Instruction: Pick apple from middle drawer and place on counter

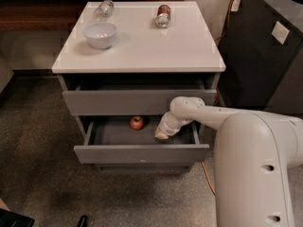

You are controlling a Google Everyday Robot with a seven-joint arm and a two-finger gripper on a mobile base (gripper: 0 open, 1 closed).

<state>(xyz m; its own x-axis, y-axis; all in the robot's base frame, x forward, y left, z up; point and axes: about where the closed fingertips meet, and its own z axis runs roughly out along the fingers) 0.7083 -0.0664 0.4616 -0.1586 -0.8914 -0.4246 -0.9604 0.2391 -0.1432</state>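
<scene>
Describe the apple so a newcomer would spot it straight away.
Below the glossy white counter, the middle drawer is pulled open. At its back lies the apple, left of the arm's tool inside that drawer: small, round, red, unlike the cylindrical can up top.
</scene>
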